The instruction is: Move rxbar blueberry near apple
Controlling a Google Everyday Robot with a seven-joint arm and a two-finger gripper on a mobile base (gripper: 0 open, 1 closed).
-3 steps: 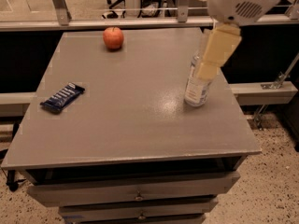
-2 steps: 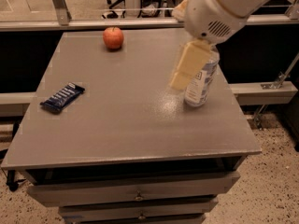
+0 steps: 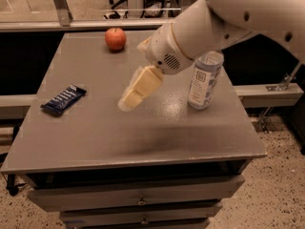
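The rxbar blueberry [image 3: 63,99], a dark blue flat bar with pale lettering, lies near the left edge of the grey table [image 3: 143,137]. The apple [image 3: 115,38], round and red-orange, sits at the table's far side, left of centre. My gripper [image 3: 129,100] hangs above the middle of the table, pointing down and to the left, between the bar and a clear bottle. It holds nothing and is well to the right of the bar.
A clear plastic water bottle [image 3: 205,80] with a label stands at the table's right side, right of my gripper. Drawers [image 3: 138,200] run under the table's front edge. A metal rail [image 3: 86,25] runs behind the table.
My arm has swung left and down across the table, from over the bottle to the middle of the table. The bar, the apple and the bottle have not moved.
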